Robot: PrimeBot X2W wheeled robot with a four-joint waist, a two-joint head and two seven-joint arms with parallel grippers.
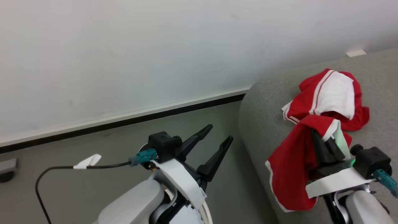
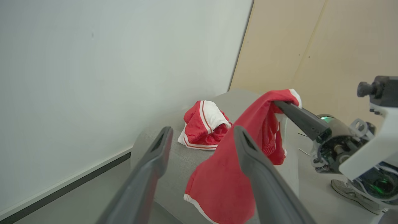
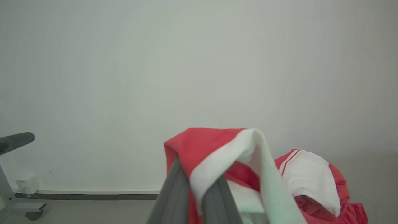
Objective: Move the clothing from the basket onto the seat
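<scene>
Head view gave us the left pincer low in the middle, its two dark fingers spread wide with nothing between them, above the grey floor and just beside the rounded arm of the seat. A black cable with a white tag ran from its wrist. At the lower right we saw the right pincer clenched on a red garment, whose white band draped over the fingers while the rest hung down over the front edge of the seat; we could not tell whether the cloth touched the fabric there. A second red garment, with a white panel and thin white stripes, lay crumpled on the seat just behind the first. From the left wrist view we looked between the parted fingers of the left pincer at the seat, the second red garment resting on it, and the red garment hanging from the right pincer, its white-trimmed hem low before the sofa's arm. A grey shoe stood on the floor below the robot's right arm. In the right wrist view the right pincer had its fingers close together under the red garment, with the second red garment just beyond and a white wall behind.
</scene>
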